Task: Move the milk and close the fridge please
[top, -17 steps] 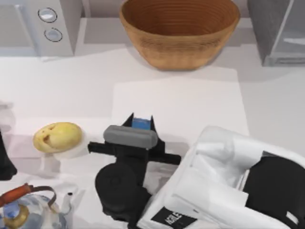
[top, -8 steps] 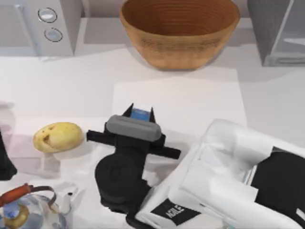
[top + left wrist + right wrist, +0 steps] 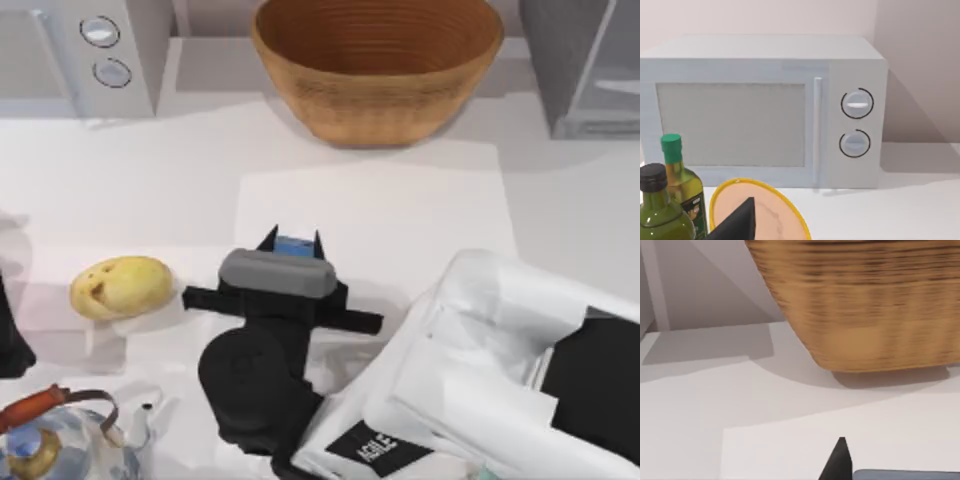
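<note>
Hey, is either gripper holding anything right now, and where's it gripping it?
The right gripper has the milk between its fingers, apparently near the blue top; contact can't be confirmed. The left arm stays parked at the table's left.

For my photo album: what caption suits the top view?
Right claw closes around a milk carton between potato and basket.

The right gripper [image 3: 292,243], closed round the milk [image 3: 294,246], shifted a little toward the bowl [image 3: 376,62] with the carton. Its white arm [image 3: 480,380] swung rightward.
</note>
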Tool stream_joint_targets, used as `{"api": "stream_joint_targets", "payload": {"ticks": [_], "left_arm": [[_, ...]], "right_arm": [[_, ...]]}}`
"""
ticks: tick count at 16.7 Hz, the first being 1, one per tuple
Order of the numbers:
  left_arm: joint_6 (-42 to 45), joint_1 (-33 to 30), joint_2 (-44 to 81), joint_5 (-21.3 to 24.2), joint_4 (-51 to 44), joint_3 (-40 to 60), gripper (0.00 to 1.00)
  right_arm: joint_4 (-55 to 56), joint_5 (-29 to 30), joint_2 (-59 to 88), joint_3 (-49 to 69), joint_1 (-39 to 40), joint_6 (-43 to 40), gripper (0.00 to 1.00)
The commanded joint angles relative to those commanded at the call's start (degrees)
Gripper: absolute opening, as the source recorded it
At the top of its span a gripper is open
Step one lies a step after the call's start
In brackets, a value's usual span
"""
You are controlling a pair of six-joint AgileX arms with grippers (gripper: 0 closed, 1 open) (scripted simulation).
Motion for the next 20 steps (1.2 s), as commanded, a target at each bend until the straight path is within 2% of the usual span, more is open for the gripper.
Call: {"api": "stream_joint_targets", "payload": {"ticks": [5,12,16,20], "left_arm": [[0.0,0.0,0.0,0.0,0.0,0.0,1.0],[0.0,0.0,0.0,0.0,0.0,0.0,1.0],[0.0,0.0,0.0,0.0,0.0,0.0,1.0],[0.0,0.0,0.0,0.0,0.0,0.0,1.0]], "right_arm": [[0.0,2.1,-1.4,0.5,0.2,-4.0,0.0],[0.1,1.5,-1.7,0.4,-0.3,-4.1,0.0],[-0.4,-6.0,-7.8,-3.5,-5.9,-4.3,0.0],[-1.3,-19.4,-17.8,-12.0,-17.4,-4.6,0.0]]}}
